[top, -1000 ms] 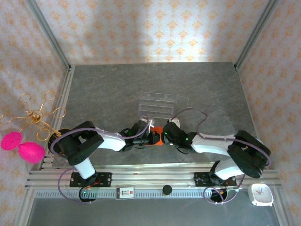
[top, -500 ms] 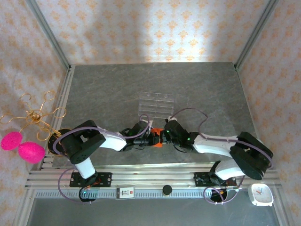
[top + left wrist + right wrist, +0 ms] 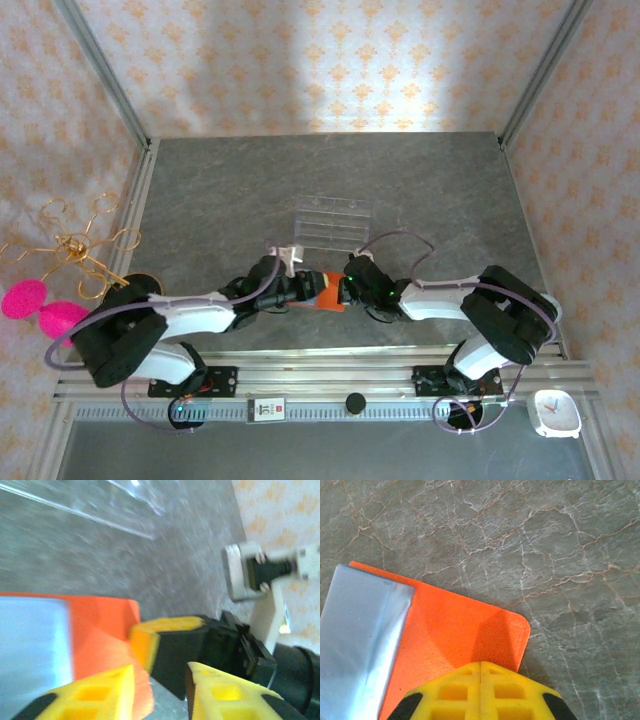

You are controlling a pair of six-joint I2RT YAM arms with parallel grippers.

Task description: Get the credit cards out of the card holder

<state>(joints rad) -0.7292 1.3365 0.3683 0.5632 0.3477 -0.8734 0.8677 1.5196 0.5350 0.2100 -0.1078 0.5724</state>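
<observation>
Here the orange card holder (image 3: 322, 293) lies open on the counter (image 3: 440, 200), grey-blue inside up, between the two arms. The right pincer (image 3: 480, 672) is closed tight, tips over the orange flap; the left pincer (image 3: 160, 680) stands narrowly parted, just beside.

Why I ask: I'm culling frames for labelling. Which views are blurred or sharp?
Left wrist: blurred throughout, the card holder and clear rack soft-edged. Right wrist: sharp, table veins crisp, a shadow on the card holder. Top external: sharp, bright patch on the back wall.
</observation>
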